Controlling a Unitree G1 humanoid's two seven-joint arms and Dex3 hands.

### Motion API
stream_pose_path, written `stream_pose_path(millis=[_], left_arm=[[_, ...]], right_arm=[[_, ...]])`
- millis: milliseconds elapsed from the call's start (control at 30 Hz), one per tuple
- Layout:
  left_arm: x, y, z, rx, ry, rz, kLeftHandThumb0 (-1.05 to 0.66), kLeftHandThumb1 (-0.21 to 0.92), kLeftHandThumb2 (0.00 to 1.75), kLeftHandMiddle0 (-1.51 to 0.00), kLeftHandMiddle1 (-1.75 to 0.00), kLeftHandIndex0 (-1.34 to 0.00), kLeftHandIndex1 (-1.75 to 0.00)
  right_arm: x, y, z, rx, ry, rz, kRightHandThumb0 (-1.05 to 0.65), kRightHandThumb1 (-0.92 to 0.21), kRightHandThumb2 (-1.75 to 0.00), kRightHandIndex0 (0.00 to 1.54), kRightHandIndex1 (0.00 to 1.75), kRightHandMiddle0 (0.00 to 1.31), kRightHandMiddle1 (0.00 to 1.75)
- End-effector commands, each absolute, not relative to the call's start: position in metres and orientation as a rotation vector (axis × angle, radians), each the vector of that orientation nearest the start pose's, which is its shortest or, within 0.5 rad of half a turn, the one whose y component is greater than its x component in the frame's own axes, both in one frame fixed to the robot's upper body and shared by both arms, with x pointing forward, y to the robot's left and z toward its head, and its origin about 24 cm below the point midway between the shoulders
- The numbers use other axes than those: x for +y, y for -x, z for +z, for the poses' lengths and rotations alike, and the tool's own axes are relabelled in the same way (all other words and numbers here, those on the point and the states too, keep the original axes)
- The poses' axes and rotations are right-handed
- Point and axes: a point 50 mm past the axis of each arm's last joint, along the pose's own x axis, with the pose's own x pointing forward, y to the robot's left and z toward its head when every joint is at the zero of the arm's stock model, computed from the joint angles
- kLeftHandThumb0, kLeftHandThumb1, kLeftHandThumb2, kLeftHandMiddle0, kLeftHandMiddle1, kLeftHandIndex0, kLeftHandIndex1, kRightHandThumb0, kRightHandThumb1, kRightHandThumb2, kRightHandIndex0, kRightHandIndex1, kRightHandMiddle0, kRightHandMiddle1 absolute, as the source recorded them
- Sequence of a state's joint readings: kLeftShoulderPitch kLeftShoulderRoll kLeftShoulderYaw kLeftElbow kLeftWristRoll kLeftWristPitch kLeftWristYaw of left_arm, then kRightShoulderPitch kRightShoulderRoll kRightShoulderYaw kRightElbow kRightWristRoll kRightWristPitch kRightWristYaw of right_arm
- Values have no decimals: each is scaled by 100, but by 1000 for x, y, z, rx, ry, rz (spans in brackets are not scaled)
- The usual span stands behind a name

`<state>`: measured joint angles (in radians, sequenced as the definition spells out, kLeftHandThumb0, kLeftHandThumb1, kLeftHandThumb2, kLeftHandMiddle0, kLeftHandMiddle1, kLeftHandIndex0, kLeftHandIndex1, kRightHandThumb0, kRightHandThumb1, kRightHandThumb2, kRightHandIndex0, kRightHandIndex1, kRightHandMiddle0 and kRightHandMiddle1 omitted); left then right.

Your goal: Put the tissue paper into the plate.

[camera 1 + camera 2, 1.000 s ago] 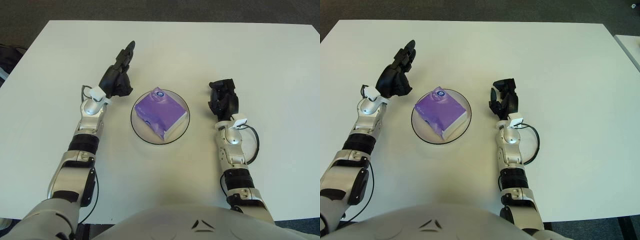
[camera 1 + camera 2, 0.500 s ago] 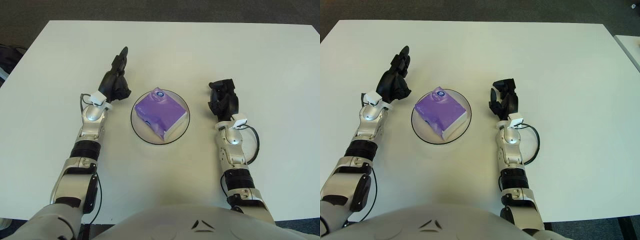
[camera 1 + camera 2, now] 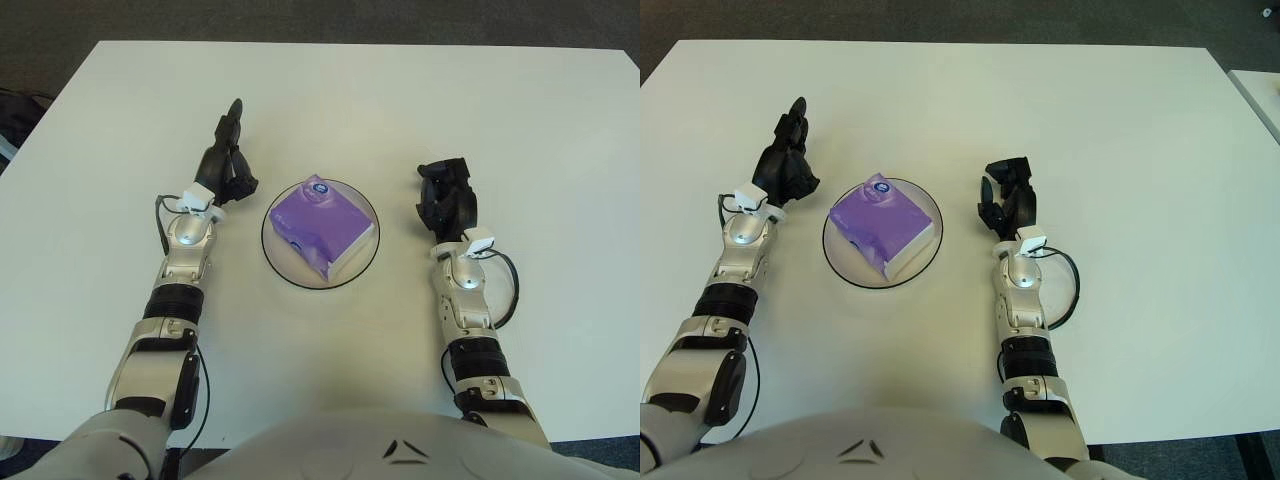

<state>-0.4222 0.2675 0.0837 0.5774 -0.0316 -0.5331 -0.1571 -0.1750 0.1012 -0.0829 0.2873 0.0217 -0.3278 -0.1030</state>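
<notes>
Tissue pack (image 3: 324, 227) lies inside the plate (image 3: 276, 262) on the bench (image 3: 400, 90), so the task looks done; left hand (image 3: 226, 160) just left of plate, fingers extended, empty; right hand (image 3: 447, 198) right of plate, curled, holding nothing.

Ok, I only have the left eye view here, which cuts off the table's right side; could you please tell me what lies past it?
Observer: The right eye view shows only the far end of the table's right edge, with dark floor beyond.
Operator: Thank you. Is anything standing out there?
Observer: Yes, the corner of a second white surface shows past a narrow gap.
Operator: And is the right robot hand close to that edge?
Observer: No, the right robot hand shows right of the plate, well inside that edge.
</notes>
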Motion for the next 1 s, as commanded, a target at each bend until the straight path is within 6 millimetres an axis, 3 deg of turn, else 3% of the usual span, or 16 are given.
stream_pose_path(millis=[0,633,967], left_arm=[[207,-319,77,-321,-234,-83,-105,92,126,0,0,0,0],[209,-317,58,-250,-192,5,-105,92,125,0,0,-1,-1],[208,-312,53,-211,-143,4,-98,92,117,0,0,0,-13]], right_arm=[[-148,-252,-13,111,-141,-191,-35,-92,-52,34,100,18,175],[-152,-250,-14,112,-152,-199,-34,-92,-52,35,99,18,175],[-153,-249,-14,106,-147,-200,-35,-92,-52,36,100,19,175]])
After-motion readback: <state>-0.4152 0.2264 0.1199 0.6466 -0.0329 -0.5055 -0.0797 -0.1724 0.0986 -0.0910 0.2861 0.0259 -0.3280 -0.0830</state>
